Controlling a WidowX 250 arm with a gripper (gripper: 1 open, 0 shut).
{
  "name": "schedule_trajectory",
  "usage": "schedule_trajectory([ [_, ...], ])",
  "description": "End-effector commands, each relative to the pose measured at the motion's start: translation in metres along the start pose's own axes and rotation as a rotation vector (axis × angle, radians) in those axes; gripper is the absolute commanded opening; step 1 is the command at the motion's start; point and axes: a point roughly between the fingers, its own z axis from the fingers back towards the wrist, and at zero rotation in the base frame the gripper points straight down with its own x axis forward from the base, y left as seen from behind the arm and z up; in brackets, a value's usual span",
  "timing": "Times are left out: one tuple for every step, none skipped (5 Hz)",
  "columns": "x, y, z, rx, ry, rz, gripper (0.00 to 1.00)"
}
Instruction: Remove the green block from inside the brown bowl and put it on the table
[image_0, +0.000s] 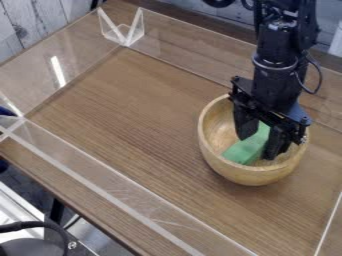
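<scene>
Pointing straight down into the brown bowl (254, 146), my gripper (265, 146) has its two black fingers (246, 129) set partly apart, one on each side of the green block (249, 150). Fingers straddle the block's upper end; gap between them looks a bit wider than the block. Cannot tell if the pads actually touch the block, so no firm grip is visible. Fingertips sit below the bowl's rim line, inside the bowl.

Green block is inside the brown bowl, lying tilted, lower end toward the near-left inner wall, upper end hidden between my fingers. Bright green, oblong, only partly visible because my fingers cover some of it.

Brown bowl is round, light tan wood, thick rim, sitting on the table (134, 120) toward the right side of the view. Bowl is upright and much wider than my gripper. My black arm (278, 40) rises up from the gripper and leaves the top of the frame.

Table is brown wood grain with lengthwise streaks. Clear acrylic walls (80, 160) edge it along the near-left side and the far side. A small clear bracket (123, 28) stands at the far-left corner, well apart from the bowl. White planked surface (34, 25) shows beyond the far-left wall. Dark cables (27, 238) are visible at the bottom-left corner, off the table.
</scene>
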Motion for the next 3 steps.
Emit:
schedule_trajectory([
  [0.006,-0.001,0.020,0.012,-0.072,-0.011,0.00],
  [0.005,0.002,0.027,0.018,-0.080,-0.001,0.00],
  [0.004,0.007,0.039,0.029,-0.093,0.014,0.00],
])
